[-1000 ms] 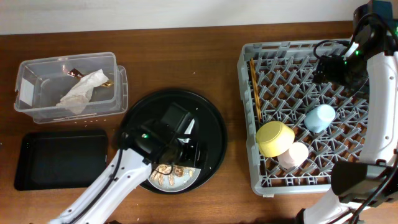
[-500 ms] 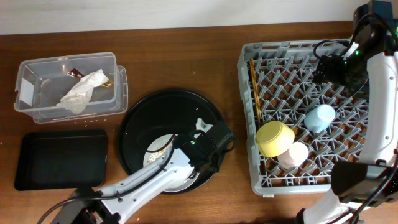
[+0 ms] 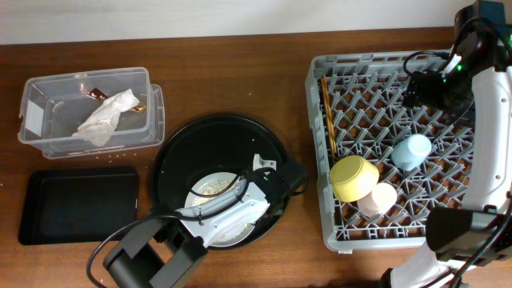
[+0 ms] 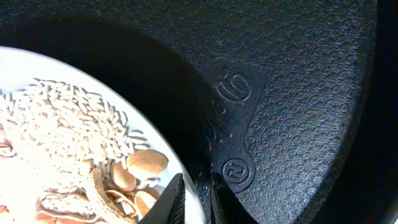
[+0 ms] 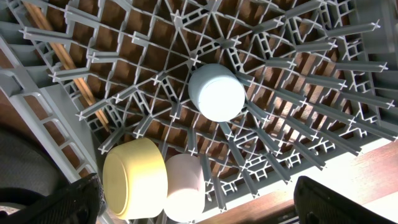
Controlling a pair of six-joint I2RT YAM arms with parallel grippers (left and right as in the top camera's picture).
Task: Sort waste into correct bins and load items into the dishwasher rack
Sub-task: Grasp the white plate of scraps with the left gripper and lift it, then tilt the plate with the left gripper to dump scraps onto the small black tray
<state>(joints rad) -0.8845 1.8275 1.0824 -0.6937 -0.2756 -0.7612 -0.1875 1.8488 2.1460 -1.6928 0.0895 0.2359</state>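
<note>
The sorting looks mostly done. The crumpled paper napkin (image 3: 102, 118) and foil wrapper (image 3: 96, 93) lie in the clear plastic tub (image 3: 56, 104). The latticed grey dishwasher rack (image 3: 376, 237) holds the wooden chopsticks (image 3: 328, 116), glossy yellow bowl (image 3: 353, 178), pink cup (image 3: 377, 199) and light-blue cup (image 3: 411, 151).

What remains is the round plate (image 3: 200, 190) on the pebbled round black tray (image 3: 216, 136), heaped with rice and nut shells (image 4: 112, 168). The shallow black tray (image 3: 76, 204) shows nothing in it.

The left hand (image 4: 194, 198) is nearly closed, its fingers straddling the plate's rim and seemingly pinching it. The right hand (image 5: 199, 196) hangs spread wide and empty above the rack.
</note>
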